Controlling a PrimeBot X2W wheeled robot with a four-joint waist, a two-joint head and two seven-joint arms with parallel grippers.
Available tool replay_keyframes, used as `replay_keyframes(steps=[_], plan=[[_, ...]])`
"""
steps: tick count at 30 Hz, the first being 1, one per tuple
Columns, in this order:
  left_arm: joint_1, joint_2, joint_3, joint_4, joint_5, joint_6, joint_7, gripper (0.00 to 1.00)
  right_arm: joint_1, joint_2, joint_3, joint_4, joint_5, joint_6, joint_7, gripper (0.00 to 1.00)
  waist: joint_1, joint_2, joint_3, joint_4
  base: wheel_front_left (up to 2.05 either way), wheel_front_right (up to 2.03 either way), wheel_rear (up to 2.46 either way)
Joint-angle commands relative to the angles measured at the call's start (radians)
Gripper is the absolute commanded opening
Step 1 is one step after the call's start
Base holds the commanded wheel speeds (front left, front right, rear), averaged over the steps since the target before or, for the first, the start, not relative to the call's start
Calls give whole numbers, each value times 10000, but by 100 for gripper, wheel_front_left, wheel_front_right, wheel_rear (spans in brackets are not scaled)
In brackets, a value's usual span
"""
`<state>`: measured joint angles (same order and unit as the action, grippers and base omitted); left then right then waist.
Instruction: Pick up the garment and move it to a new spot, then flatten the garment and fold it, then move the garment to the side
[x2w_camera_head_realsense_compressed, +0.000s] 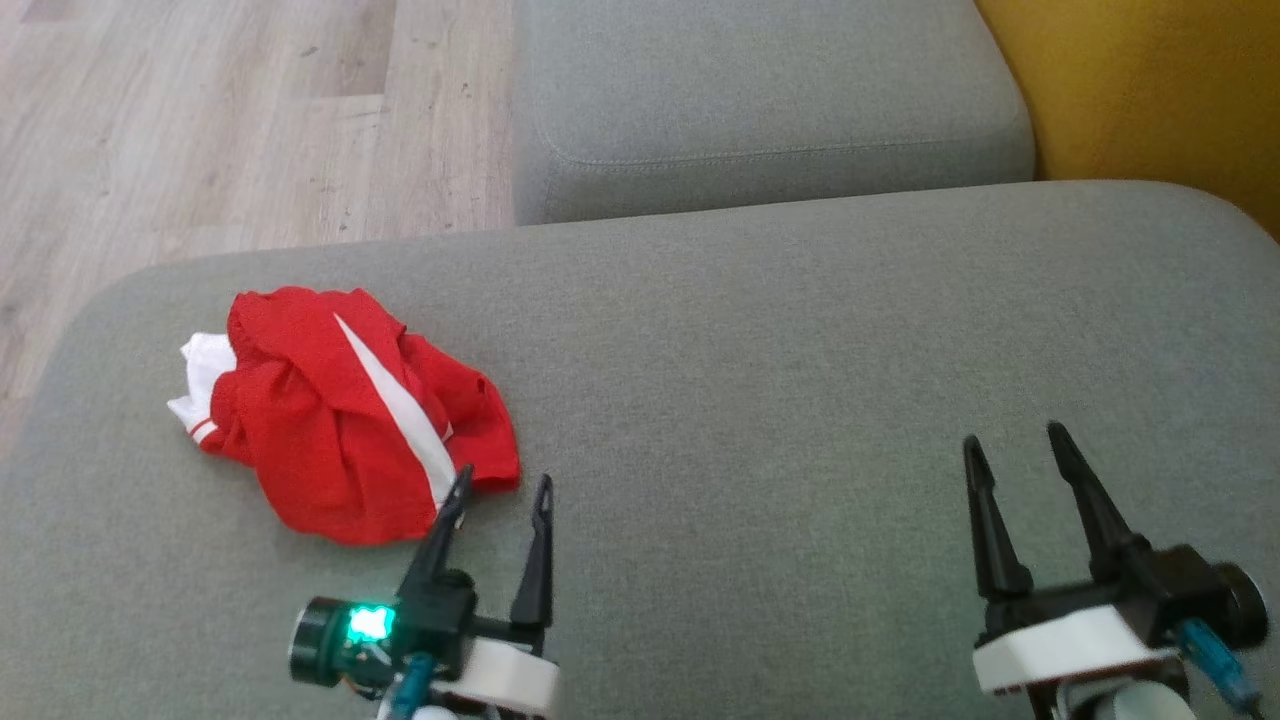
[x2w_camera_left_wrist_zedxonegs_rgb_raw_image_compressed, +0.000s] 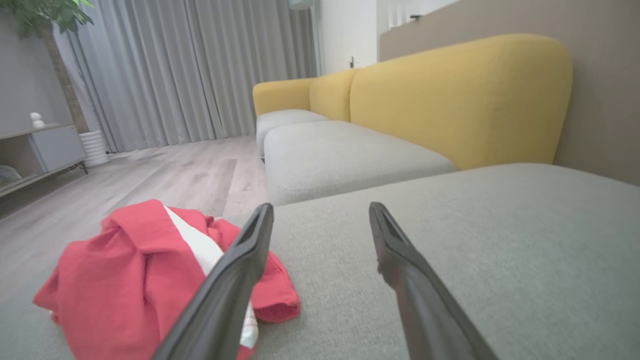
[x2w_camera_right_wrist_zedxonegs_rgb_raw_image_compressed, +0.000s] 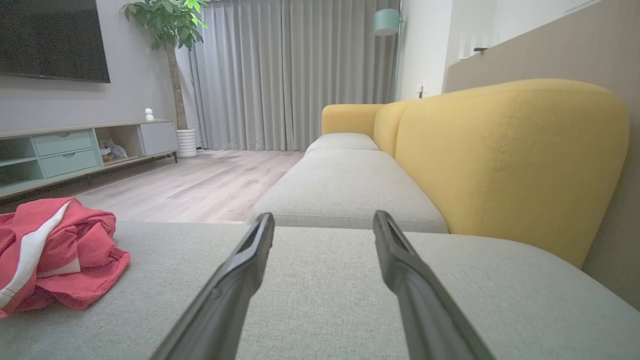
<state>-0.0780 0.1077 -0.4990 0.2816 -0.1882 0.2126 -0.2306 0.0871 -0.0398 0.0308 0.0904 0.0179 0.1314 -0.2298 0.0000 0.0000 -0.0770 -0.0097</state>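
Stage: first step, the pick-up, judged not yet begun. Nothing is held.

Garment (x2w_camera_head_realsense_compressed: 340, 420): red cloth with a white stripe and a white edge, crumpled in a heap. It lies on the grey seat cushion (x2w_camera_head_realsense_compressed: 800, 350), on the robot's left part of it, near the cushion's left rim. In the head view the heap runs on a slant from far-left to near-right, and the white stripe follows that same line, pointing toward the left arm.

Left end effector (x2w_camera_head_realsense_compressed: 503, 480): fingers spread wide, nothing between them. It sits just beside the near-right hem of the heap. The tip of its left finger overlaps the red cloth in the head view; whether it touches cannot be told. In the left wrist view the heap lies left of the finger gap, partly behind the left finger, while the gap itself faces bare cushion.

Right end effector (x2w_camera_head_realsense_compressed: 1012, 435): fingers also spread, empty, over bare cushion and well apart from the garment, which shows at the far left edge of the right wrist view.

Judgement: the left arm is clearly the nearer one. The garment lies ahead and to the left of its fingers, so the grasp likely calls for a shift left and forward to bring cloth into the gap before pinching. A pinch at the present spot would risk catching only the hem.
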Motion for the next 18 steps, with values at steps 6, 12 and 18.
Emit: replay_keyframes(steps=[6, 12, 18], plan=[[50, -149, 850, -873, -70, 44, -283, 100, 29, -104, -38, -125, 561, -7, -291, 100, 0, 0, -52, 57, 0, 0, 0], [494, -322, 1357, -977, -500, -229, -312, 100, 95, -104, 27, 305, 1723, -7, -320, 100, 0, 0, -84, 41, 0, 0, 0], [722, -451, 1697, -995, -634, -467, -312, 100, 75, -104, 93, 555, 2075, -7, -320, 100, 0, 0, -92, 16, 0, 0, 0]])
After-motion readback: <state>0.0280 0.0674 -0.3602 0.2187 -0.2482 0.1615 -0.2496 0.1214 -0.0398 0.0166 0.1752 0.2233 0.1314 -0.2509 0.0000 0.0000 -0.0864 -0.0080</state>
